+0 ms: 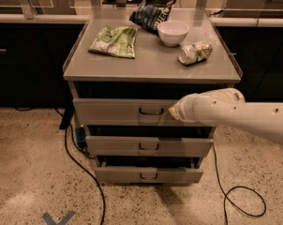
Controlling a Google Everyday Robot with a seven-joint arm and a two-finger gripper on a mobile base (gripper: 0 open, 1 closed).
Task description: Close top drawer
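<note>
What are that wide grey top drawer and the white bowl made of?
The wide grey top drawer looks like painted sheet metal: flat matt front, dark wire handle. The round white bowl seems glazed ceramic or plastic; its smooth sheen leaves that open. The robot's gripper sits at the drawer front, right of the handle, in pale casing, probably plastic.
</note>
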